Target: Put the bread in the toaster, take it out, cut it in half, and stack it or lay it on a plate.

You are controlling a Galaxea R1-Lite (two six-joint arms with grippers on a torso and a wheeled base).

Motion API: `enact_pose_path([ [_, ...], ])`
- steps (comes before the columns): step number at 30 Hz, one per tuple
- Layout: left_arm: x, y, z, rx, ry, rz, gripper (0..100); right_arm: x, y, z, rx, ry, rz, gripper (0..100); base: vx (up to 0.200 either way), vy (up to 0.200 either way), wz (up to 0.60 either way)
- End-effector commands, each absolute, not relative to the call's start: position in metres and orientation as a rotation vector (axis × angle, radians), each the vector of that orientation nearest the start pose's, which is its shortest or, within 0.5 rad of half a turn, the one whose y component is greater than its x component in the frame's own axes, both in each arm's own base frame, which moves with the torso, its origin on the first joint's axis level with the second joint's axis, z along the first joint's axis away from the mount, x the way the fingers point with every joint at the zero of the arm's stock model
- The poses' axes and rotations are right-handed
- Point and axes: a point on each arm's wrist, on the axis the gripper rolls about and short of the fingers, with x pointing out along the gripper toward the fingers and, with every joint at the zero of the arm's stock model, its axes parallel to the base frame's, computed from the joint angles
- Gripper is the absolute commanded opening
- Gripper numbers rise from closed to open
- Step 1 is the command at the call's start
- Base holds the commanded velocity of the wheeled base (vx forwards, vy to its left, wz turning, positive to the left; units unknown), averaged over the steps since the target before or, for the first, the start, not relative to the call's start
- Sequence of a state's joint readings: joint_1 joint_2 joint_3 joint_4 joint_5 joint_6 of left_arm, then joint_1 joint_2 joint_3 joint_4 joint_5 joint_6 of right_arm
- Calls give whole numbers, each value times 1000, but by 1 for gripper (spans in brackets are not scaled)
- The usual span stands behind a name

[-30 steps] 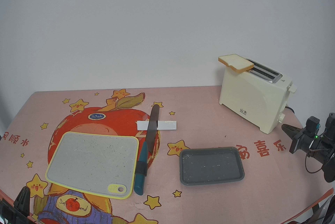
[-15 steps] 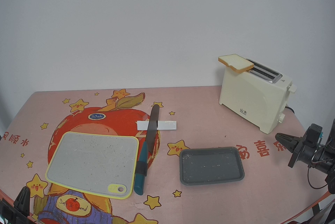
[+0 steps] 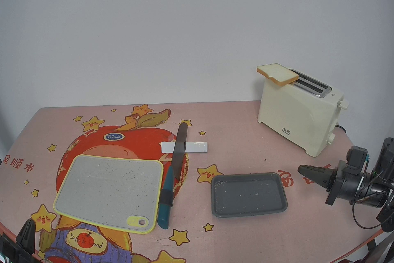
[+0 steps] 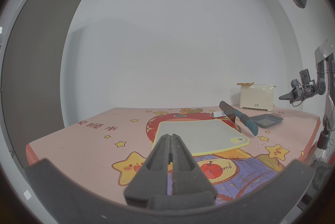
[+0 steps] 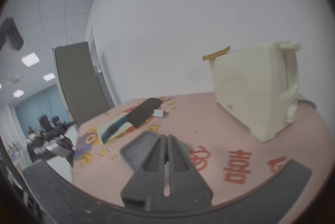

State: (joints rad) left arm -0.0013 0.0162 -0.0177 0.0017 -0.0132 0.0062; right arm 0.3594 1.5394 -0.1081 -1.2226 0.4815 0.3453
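While my right gripper (image 3: 304,170) is hanging closed and empty, I'm judging the bread (image 3: 278,73) soft and light: pinch its overhanging crust gently

Dark grey wedge-shaped jaws; black cylindrical right wrist (image 3: 349,186); thin black cable (image 3: 356,219)

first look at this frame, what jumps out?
The slice of bread lies flat on top of the cream toaster at the far right of the table, overhanging its end and not in a slot. The right claw, shut, hangs low between the toaster and the grey plate. A teal-handled knife lies along the right edge of the cutting board.
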Motion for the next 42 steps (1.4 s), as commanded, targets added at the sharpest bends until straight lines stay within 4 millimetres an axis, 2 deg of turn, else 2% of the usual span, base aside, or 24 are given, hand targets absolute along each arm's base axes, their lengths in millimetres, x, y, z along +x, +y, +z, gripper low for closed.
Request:
enact_pose_path([
  [1,-23,0,75,6,1,-14,0,187,92,122,405,371,834,0,0,0,0],
  [6,-23,0,75,6,1,-14,0,201,96,141,565,352,822,0,0,0,0],
  [7,-23,0,75,6,1,-14,0,204,96,145,605,346,820,100,0,0,0],
  [12,-23,0,75,6,1,-15,0,215,98,166,724,299,823,100,0,0,0],
  [16,-23,0,75,6,1,-14,0,232,101,193,903,218,747,100,0,0,0],
  [20,-23,0,75,6,1,-15,0,239,103,205,997,191,729,100,0,0,0],
  [33,-23,0,75,6,1,-15,0,259,111,201,1215,286,711,100,0,0,0],
  [42,-23,0,75,6,1,-15,0,280,118,178,1258,359,657,100,0,0,0],
])
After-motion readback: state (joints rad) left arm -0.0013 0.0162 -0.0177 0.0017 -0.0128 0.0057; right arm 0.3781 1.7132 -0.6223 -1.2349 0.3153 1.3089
